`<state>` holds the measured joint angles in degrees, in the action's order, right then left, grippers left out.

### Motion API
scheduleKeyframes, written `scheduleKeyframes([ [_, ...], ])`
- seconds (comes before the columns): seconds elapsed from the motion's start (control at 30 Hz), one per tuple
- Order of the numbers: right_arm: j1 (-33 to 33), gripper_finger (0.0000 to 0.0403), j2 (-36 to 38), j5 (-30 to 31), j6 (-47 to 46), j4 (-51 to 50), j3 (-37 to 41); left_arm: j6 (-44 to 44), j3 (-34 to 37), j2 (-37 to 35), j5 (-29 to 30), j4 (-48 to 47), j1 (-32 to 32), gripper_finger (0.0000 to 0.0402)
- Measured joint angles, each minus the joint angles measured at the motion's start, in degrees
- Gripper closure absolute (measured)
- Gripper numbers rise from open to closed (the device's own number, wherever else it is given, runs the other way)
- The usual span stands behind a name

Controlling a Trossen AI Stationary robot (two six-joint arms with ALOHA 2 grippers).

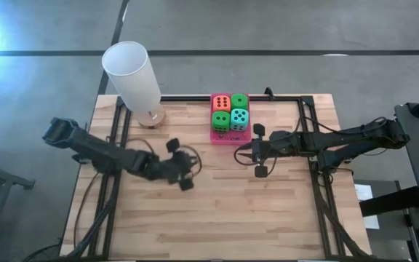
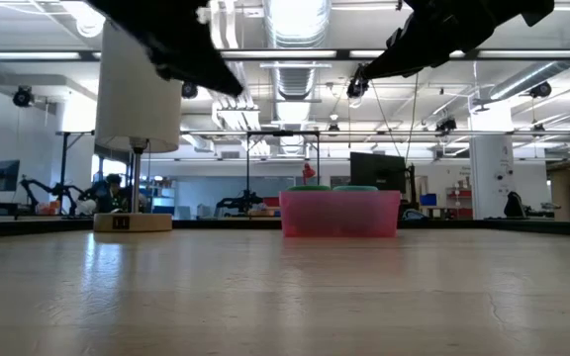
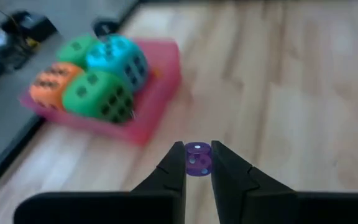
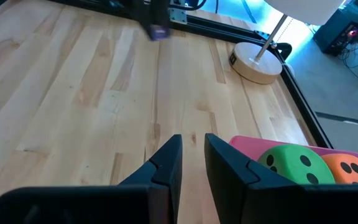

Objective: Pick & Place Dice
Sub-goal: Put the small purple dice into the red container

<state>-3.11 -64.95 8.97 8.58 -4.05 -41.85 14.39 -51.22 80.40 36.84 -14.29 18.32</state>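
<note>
A pink tray (image 1: 230, 135) at the table's far middle holds four dice: orange-red (image 1: 221, 102), green (image 1: 239, 102), green (image 1: 221, 120) and teal (image 1: 239, 118). They also show in the left wrist view, with the teal die (image 3: 115, 57) on top. My left gripper (image 1: 192, 164) is left of and nearer than the tray. It is above the table and shut on a small clear purple die (image 3: 197, 159). My right gripper (image 1: 241, 151) hovers just near the tray's near right corner. It is empty, and in its wrist view its fingers (image 4: 192, 146) stand a narrow gap apart. My left gripper pinches the small purple die by two opposite faces (image 3: 189, 160) between its two fingertips. The fingers slant down toward the tray, coming from the table's left. The die is lifted clear of the table. It also shows in the right wrist view (image 4: 159, 32).
A lamp with a white cylinder shade (image 1: 131, 73) and a round wooden base (image 1: 150, 116) stands at the far left. Black frame rails (image 1: 308, 124) run along the table's far edge and both sides. Bare wood lies toward the near edge (image 1: 217, 218).
</note>
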Motion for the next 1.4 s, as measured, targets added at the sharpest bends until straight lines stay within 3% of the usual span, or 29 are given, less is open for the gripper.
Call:
scheduleKeyframes([
  [0.23,0.0,0.0339,0.0,0.0,0.0,0.0,0.0,-7.2,5.3,0.7,-7.3,21.7,-10.9,0.0356],
  [0.47,0.0,0.0339,0.0,0.0,0.2,-0.1,0.0,-7.2,6.4,6.9,-12.0,30.8,-18.6,0.0356],
  [1.03,0.0,0.0339,0.1,0.0,0.4,-0.1,0.0,-9.7,-4.8,25.5,-12.9,33.2,-24.8,0.0352],
  [1.4,0.0,0.0339,0.1,-0.1,0.0,-0.4,0.2,-8.8,-7.6,26.6,-12.9,32.3,-29.1,0.035],
])
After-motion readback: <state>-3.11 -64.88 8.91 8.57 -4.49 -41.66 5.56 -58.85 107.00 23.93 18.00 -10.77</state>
